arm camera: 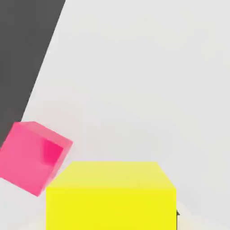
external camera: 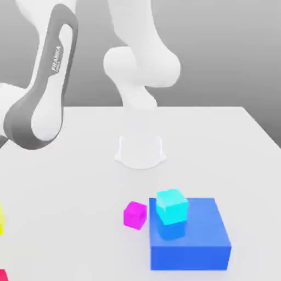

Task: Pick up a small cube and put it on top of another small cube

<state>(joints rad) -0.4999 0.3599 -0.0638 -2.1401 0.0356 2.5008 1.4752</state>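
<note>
Tool closed narrow; hand view has the small yellow cube point(arm camera: 110, 195) sitting right under the camera, square to it, so I judge it is gripped between the fingers. A pink cube point(arm camera: 33, 157) lies tilted just beside it on the white bench point(arm camera: 143, 90).

Exterior view: yellow sliver point(external camera: 1, 219) at that view's left edge, well apart from the magenta cube point(external camera: 135, 214) and the cyan cube point(external camera: 172, 204), which sits on a large blue block point(external camera: 197, 241). Stacking not yet done; a carry probably follows.
</note>
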